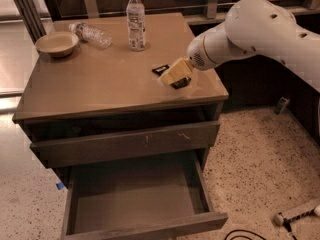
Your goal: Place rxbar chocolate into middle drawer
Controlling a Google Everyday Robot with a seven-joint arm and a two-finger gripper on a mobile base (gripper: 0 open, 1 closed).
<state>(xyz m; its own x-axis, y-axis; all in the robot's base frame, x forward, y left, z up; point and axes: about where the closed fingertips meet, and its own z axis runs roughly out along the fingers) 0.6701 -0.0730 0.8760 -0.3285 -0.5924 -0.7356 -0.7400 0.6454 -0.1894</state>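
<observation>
The rxbar chocolate (pixel 161 69) is a small black wrapper lying flat on the cabinet top (pixel 100 86) near its right edge. My gripper (pixel 175 73), tan at the tip of the white arm, sits right over the bar and covers its middle. Black ends of the bar show on both sides of the gripper. The middle drawer (pixel 150 227) is pulled open low at the front, with a plain front and a bare floor. It lies below and in front of the gripper.
Above the open drawer is a partly open drawer (pixel 125 145) with small pale scratches. A bowl (pixel 56 43), a lying bottle (pixel 92 34) and an upright bottle (pixel 135 21) stand at the back of the top. A cable (pixel 240 234) lies on the speckled floor.
</observation>
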